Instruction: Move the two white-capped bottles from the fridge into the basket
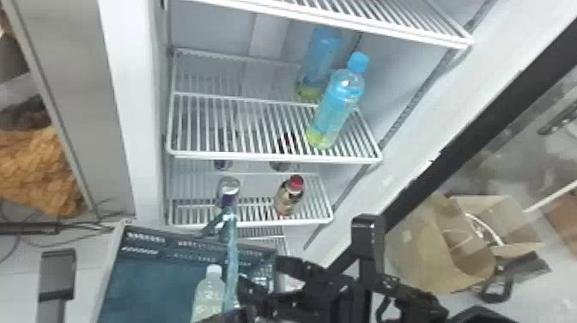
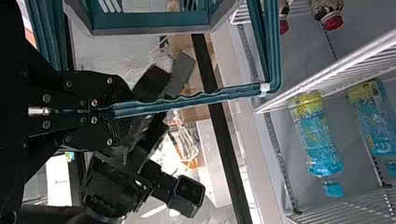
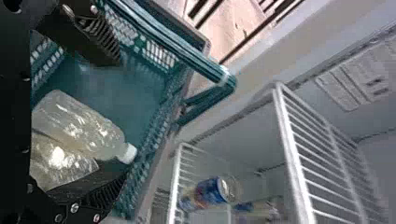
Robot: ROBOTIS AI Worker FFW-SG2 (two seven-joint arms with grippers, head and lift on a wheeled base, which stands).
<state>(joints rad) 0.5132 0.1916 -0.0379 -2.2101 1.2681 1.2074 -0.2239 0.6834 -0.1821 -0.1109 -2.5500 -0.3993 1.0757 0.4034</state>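
Your right gripper point(image 3: 122, 120): jaws spread, leaving bottle point(image 3: 77, 123) lying free in basket point(image 1: 171, 251), head view's seven o'clock; left gripper point(image 2: 112, 111): jaws clamped on handle point(image 2: 187, 99), likely steadying basket.

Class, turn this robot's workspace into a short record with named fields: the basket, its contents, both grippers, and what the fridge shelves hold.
basket: green-blue, in front of the fridge
basket contents: white-capped bottle; another clear item beside it, cap hidden
left gripper: shut on the basket's handle
right gripper: open, over the basket
upper bottle shelf: two blue-capped bottles
shelf below: can, red-capped bottle, more behind
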